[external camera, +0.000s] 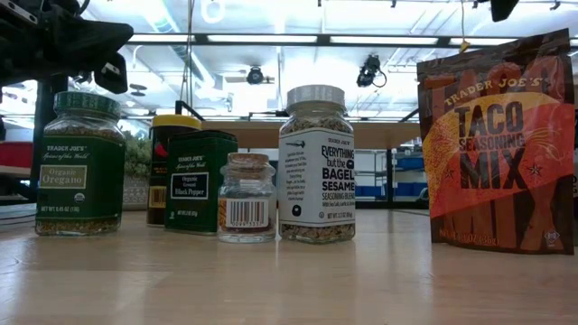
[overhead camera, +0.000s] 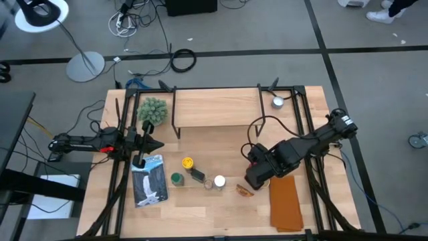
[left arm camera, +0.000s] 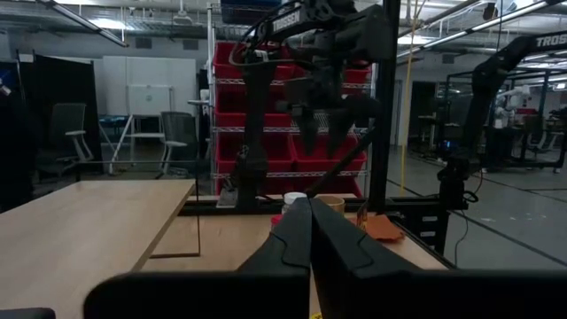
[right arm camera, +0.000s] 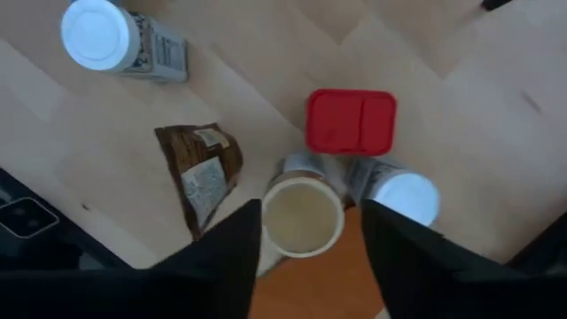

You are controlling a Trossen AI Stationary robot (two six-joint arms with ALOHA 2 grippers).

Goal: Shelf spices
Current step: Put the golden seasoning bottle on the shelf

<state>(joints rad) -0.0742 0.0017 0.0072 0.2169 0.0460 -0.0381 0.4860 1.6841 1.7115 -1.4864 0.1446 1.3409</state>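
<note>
My right gripper (right arm camera: 312, 211) hangs open, pointing down, above a tan cylinder (right arm camera: 304, 218) that stands on the table; its fingers show on either side of the cylinder, clear above it. Beside the cylinder stand a red tin (right arm camera: 351, 120) and a white-lidded jar (right arm camera: 406, 197). A brown packet (right arm camera: 199, 168) stands upright close by. More spices stand in a row on the table: a yellow-lidded jar (overhead camera: 188, 163), a green-lidded jar (overhead camera: 176, 178), a black box (overhead camera: 197, 175). The shelf (overhead camera: 214, 108) stands at the far side. My left gripper (overhead camera: 148, 144) rests shut at the left.
A fuzzy green plant ball (overhead camera: 152, 109) sits left of the shelf, a small silver cup (overhead camera: 277, 102) right of it. An orange packet (overhead camera: 285, 203) lies near the right front, a pale packet (overhead camera: 148, 179) near my left gripper. Black frame rails run along both table sides.
</note>
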